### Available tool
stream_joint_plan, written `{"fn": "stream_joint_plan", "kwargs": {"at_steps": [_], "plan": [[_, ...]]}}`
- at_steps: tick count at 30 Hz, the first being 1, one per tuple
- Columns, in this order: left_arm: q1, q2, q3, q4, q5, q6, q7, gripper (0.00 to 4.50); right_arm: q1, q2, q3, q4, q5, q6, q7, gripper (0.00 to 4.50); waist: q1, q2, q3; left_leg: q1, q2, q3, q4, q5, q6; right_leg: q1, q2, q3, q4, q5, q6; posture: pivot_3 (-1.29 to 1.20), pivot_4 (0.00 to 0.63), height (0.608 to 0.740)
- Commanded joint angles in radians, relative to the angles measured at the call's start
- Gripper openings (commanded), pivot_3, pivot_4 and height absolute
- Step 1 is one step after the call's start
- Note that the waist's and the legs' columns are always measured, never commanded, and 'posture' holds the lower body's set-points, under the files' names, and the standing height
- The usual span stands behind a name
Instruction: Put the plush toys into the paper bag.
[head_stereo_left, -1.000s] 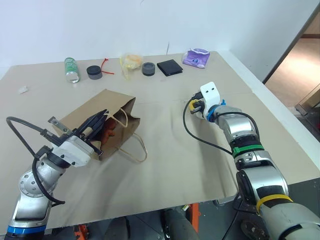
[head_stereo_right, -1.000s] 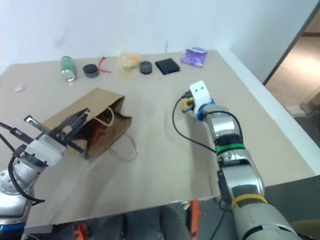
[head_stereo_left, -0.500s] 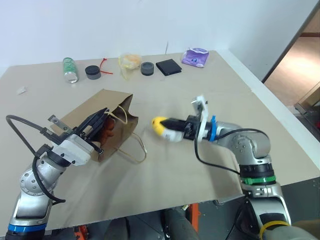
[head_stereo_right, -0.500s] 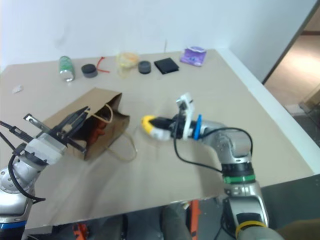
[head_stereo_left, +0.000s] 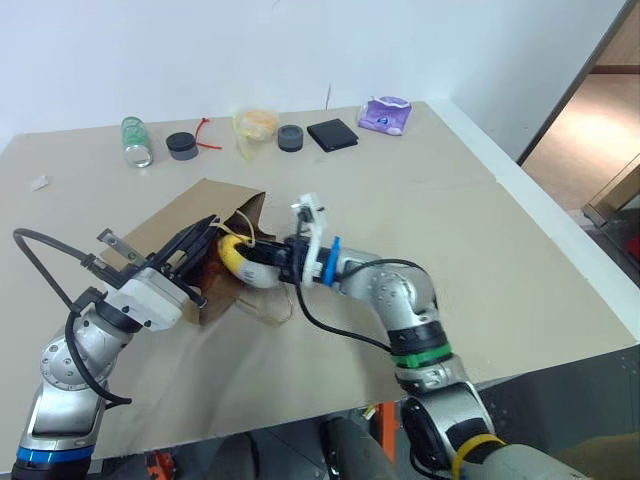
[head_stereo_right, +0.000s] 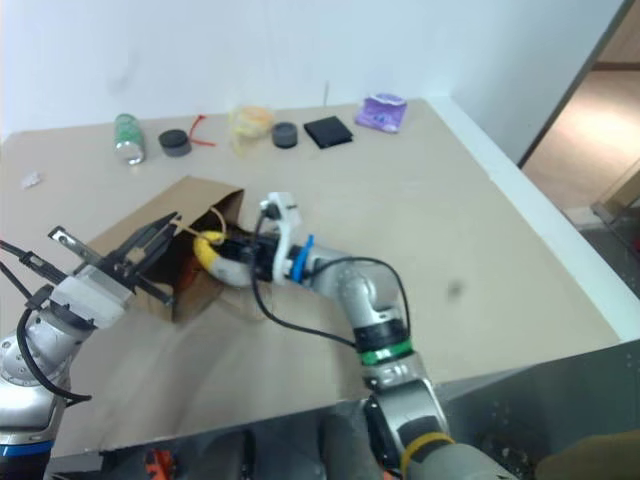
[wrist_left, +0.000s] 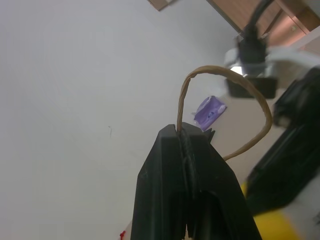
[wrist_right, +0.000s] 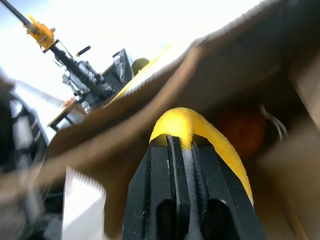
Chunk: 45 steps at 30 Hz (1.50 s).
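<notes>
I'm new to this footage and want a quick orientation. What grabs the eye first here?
The right gripper pushes the white egg toy with a yellow end into the mouth of the paper bag, which lies on its side near the table's left front. The left gripper pinches a cord handle, holding the bag open; something brown-orange sits inside.

The paper bag (head_stereo_left: 170, 232) is matt creased kraft paper, its handle (wrist_left: 225, 100) twisted cord, the egg toy (head_stereo_left: 245, 265) soft plush.
</notes>
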Motion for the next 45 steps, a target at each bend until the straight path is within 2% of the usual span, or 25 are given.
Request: {"fn": "stream_joint_plan", "kwargs": {"at_steps": [1,5,9,10,12,13,14,17,18,23,28,33,36,39,42,45], "plan": [[0.001,0.0,0.002,-0.031,-0.012,-0.008,0.006,0.0,-0.058,0.063,0.007,0.124,-0.055,-0.109,-0.024,0.04,-0.002,0.0,0.0,0.0,0.0,0.0,0.0,0.0,0.0,0.0,0.0,0.0,0.0,0.0,0.0,0.0,0.15,0.74],[0.004,-0.003,0.001,-0.035,-0.008,-0.008,0.008,0.0,-0.09,0.12,0.034,0.21,-0.083,-0.166,-0.025,0.04,-0.002,0.0,0.0,-0.001,0.0,0.0,0.0,0.0,0.0,0.0,-0.001,0.0,-0.001,0.0,0.0,0.0,0.15,0.74],[0.004,-0.007,0.001,-0.037,-0.003,-0.005,0.012,0.0,-0.1,0.129,0.04,0.269,-0.107,-0.202,-0.04,0.04,-0.003,0.0,0.0,-0.001,0.0,0.0,0.0,0.0,0.0,0.0,0.0,0.0,-0.001,0.0,0.0,0.0,0.15,0.74],[0.007,-0.008,0.002,-0.04,-0.002,-0.005,0.013,0.0,-0.093,0.124,0.043,0.256,-0.101,-0.198,-0.028,0.89,-0.003,0.0,0.0,-0.001,0.0,0.0,0.0,0.0,0.0,0.0,0.0,0.0,-0.001,0.0,0.0,0.0,0.15,0.74],[0.011,-0.009,0.003,-0.041,-0.001,-0.006,0.013,0.0,-0.081,0.113,0.047,0.221,-0.088,-0.185,-0.01,1.8,-0.003,0.0,0.0,-0.001,0.0,0.0,0.0,0.0,0.0,0.0,0.0,0.0,-0.001,0.0,0.0,0.0,0.15,0.74],[0.012,-0.01,0.003,-0.041,-0.001,-0.007,0.014,0.0,-0.078,0.106,0.044,0.204,-0.082,-0.177,-0.005,2.11,-0.004,0.0,0.0,-0.001,0.0,0.0,0.0,0.0,0.0,0.0,0.0,0.0,-0.001,0.0,0.0,0.0,0.15,0.74],[0.012,-0.011,0.003,-0.039,0.0,-0.007,0.014,0.0,-0.074,0.097,0.041,0.186,-0.076,-0.169,-0.001,2.74,-0.004,0.0,0.0,-0.001,0.0,0.0,0.0,0.0,0.0,0.0,0.0,0.0,-0.001,0.0,0.0,0.0,0.15,0.74],[0.008,-0.011,0.003,-0.034,0.0,-0.008,0.015,0.0,-0.059,0.065,0.033,0.118,-0.053,-0.133,0.015,4.18,-0.004,0.0,0.0,-0.001,0.0,0.0,0.0,0.0,0.0,0.0,0.0,0.0,-0.001,0.0,0.0,0.0,0.15,0.74],[0.007,-0.011,0.003,-0.032,0.0,-0.009,0.015,0.0,-0.052,0.054,0.032,0.093,-0.047,-0.12,0.021,4.36,-0.004,0.0,0.0,-0.001,0.0,0.0,0.0,0.0,0.0,0.0,0.0,0.0,-0.001,0.0,0.0,0.0,0.15,0.74],[-0.003,-0.01,0.002,-0.021,0.0,-0.011,0.016,0.0,-0.003,-0.05,0.027,-0.042,-0.027,-0.048,0.072,4.36,-0.004,0.0,0.0,-0.001,0.0,0.0,0.0,0.0,0.0,0.0,0.0,0.0,-0.001,0.0,0.0,0.0,0.15,0.74],[-0.011,-0.01,0.002,-0.013,0.0,-0.012,0.017,0.0,0.07,-0.229,0.045,-0.187,0.011,0.056,0.191,4.36,0.003,-0.001,0.0,-0.002,-0.001,0.0,0.001,0.0,0.0,0.0,-0.002,0.0,-0.001,0.0,0.001,0.0,0.15,0.74],[-0.016,-0.009,0.003,-0.008,-0.003,-0.012,0.016,0.0,0.114,-0.383,0.042,-0.227,0.017,0.128,0.25,4.36,0.0,0.0,0.0,0.0,0.0,0.0,0.0,0.0,0.0,0.0,-0.001,0.001,-0.001,0.0,0.0,0.0,0.15,0.74],[-0.014,-0.008,0.004,-0.008,-0.005,-0.014,0.014,0.0,0.175,-0.457,0.031,-0.294,0.018,0.053,0.331,4.36,0.001,0.0,0.0,0.0,0.0,0.0,-0.001,0.0,0.0,0.0,0.0,0.0,-0.001,-0.001,0.0,0.0,0.15,0.74],[-0.017,-0.004,0.007,-0.004,-0.009,-0.014,0.011,0.0,0.272,-0.531,0.079,-0.391,-0.023,-0.092,0.436,4.36,0.006,0.0,0.0,-0.001,-0.001,0.0,-0.001,0.0,0.0,0.0,-0.001,0.001,-0.001,-0.002,0.001,0.0,0.15,0.74],[-0.02,-0.002,0.01,0.001,-0.013,-0.015,0.008,0.0,0.345,-0.557,0.154,-0.446,-0.138,-0.301,0.458,4.36,0.005,0.0,0.0,-0.001,-0.001,0.001,-0.001,-0.001,0.0,0.0,-0.001,0.001,-0.001,-0.002,0.001,0.0,0.15,0.74],[-0.022,-0.001,0.01,0.004,-0.013,-0.015,0.006,0.0,0.358,-0.562,0.234,-0.411,-0.302,-0.538,0.439,4.36,0.003,0.0,0.0,0.0,-0.001,0.001,-0.001,0.0,0.0,0.0,-0.001,0.001,-0.001,-0.002,0.002,0.0,0.15,0.74]]}}
